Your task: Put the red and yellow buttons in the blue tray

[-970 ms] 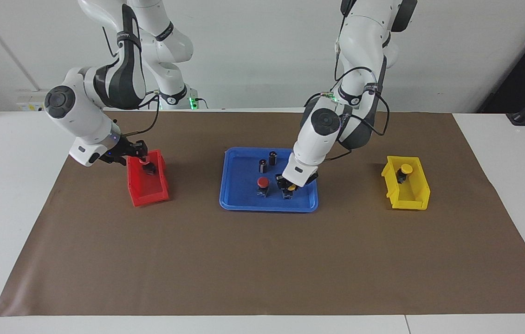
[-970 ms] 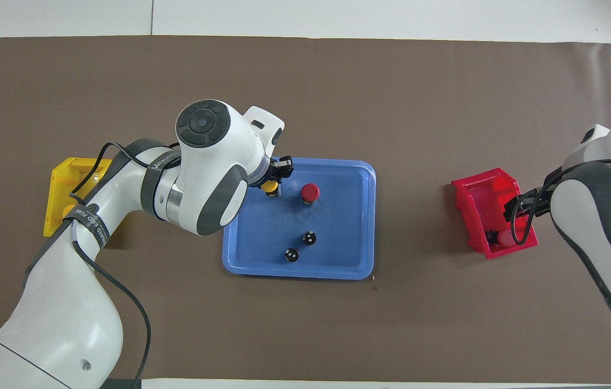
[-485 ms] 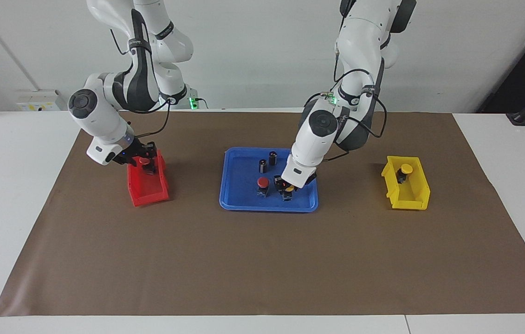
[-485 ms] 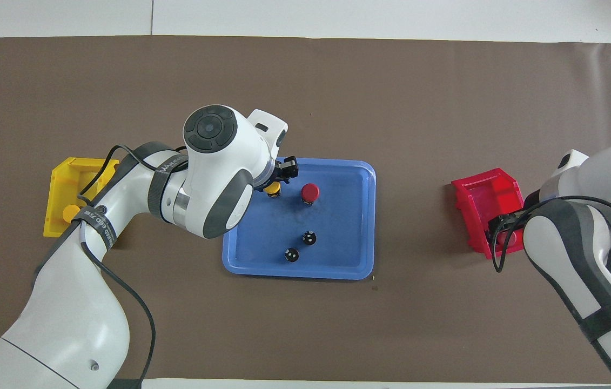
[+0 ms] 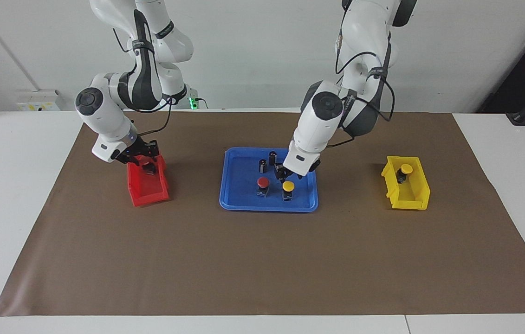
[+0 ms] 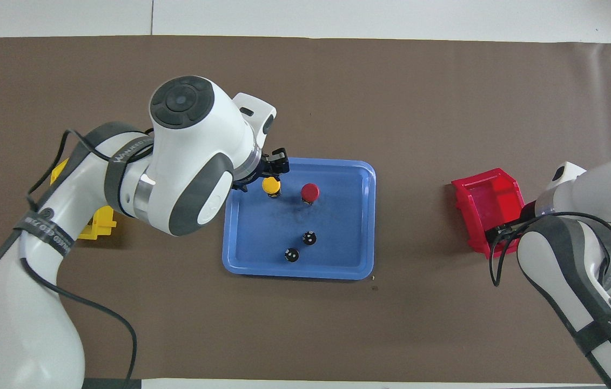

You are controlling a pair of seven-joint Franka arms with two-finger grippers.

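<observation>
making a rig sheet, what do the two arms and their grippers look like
Both arms are glossy white with rounded segments, dark grey joint panels and round grey end caps. Loose black cables run along each forearm, strapped by lettered black bands. The left gripper and right gripper are small, black and two-fingered.

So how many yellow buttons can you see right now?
2 yellow buttons: one in the blue tray below the left claw, one in the yellow bin. None seems hidden.
</observation>
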